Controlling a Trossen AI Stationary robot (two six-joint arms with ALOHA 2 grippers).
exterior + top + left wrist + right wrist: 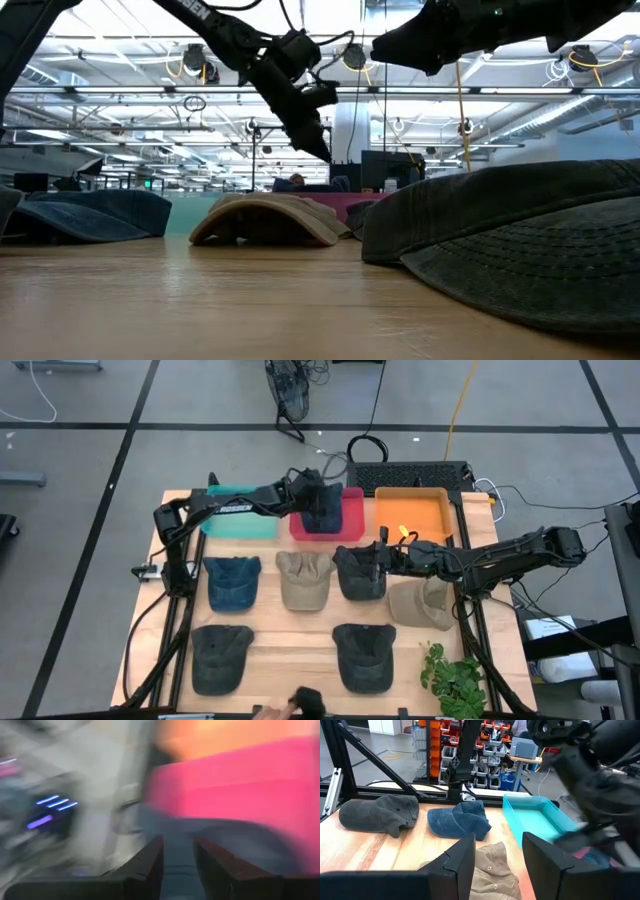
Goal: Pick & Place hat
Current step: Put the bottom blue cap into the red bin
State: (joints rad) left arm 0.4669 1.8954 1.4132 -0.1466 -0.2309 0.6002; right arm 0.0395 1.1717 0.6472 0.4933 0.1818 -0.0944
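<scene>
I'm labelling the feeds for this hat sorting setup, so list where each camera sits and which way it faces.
High: overhead, straight down on the table; both arms, left gripper over the pink bin.
Low: table height, level across; arms overhead, tan cap ahead.
Left wrist: looks past open fingers at the pink bin.
Right wrist: past open fingers toward blue cap, teal bin.
Shared: the tan cap shows in high, low, right wrist.

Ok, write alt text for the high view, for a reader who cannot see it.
Overhead view of a wooden table with caps in rows and three bins along the far edge: teal, pink and orange. The left end effector is over the pink bin with a dark blue cap; the right end effector, open, hovers over a dark grey cap.
</scene>
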